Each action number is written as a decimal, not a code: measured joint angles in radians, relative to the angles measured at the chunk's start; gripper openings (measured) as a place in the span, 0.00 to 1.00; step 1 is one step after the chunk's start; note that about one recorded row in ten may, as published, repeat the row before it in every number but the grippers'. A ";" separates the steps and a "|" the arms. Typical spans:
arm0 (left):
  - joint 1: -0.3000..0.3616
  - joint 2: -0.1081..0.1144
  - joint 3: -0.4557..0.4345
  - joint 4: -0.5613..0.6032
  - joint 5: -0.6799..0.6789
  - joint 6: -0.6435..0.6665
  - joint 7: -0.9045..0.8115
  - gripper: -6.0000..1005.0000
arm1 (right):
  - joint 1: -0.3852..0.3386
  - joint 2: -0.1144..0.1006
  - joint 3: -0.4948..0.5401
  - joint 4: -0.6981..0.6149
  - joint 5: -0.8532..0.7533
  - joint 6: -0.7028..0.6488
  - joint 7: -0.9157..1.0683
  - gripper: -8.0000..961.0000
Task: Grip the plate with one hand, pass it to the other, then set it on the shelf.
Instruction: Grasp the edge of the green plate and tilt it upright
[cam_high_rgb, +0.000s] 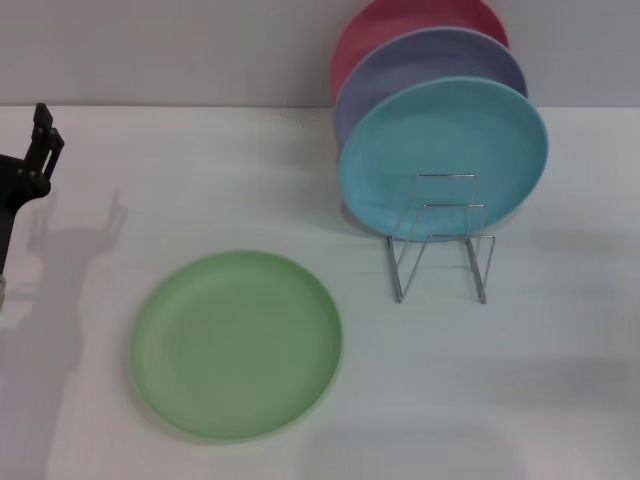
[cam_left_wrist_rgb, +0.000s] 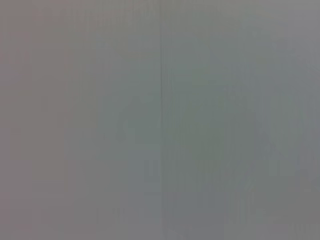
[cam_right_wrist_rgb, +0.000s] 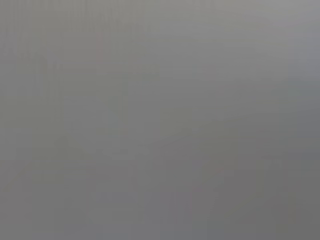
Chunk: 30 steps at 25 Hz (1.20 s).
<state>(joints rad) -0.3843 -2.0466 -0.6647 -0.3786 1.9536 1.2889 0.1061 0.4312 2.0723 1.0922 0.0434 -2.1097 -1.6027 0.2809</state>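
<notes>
The light green plate (cam_high_rgb: 236, 345) lies flat on the white table, front and left of centre in the head view. The silver wire shelf (cam_high_rgb: 441, 240) stands to its right and farther back, its front slots free. My left gripper (cam_high_rgb: 40, 140) is at the far left edge of the head view, raised above the table and well apart from the plate. My right gripper is out of view. Both wrist views show only a plain grey surface.
Three plates stand upright in the back slots of the rack: a turquoise plate (cam_high_rgb: 443, 155) in front, a lavender plate (cam_high_rgb: 432, 60) behind it and a pink plate (cam_high_rgb: 400, 25) at the back. A grey wall runs along the table's far edge.
</notes>
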 joint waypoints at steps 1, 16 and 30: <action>0.000 0.006 -0.003 -0.008 0.003 -0.005 0.000 0.83 | 0.000 0.000 0.002 0.002 0.000 0.001 0.000 0.69; 0.012 0.000 0.005 0.003 0.022 0.010 -0.053 0.83 | -0.009 0.006 0.007 0.009 0.003 0.001 0.005 0.69; -0.001 0.010 -0.011 -0.006 0.053 0.021 -0.050 0.83 | -0.029 0.008 -0.001 0.034 -0.005 -0.001 0.009 0.69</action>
<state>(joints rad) -0.3855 -2.0368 -0.6754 -0.3846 2.0069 1.3096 0.0558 0.4022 2.0802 1.0910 0.0771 -2.1148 -1.6039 0.2900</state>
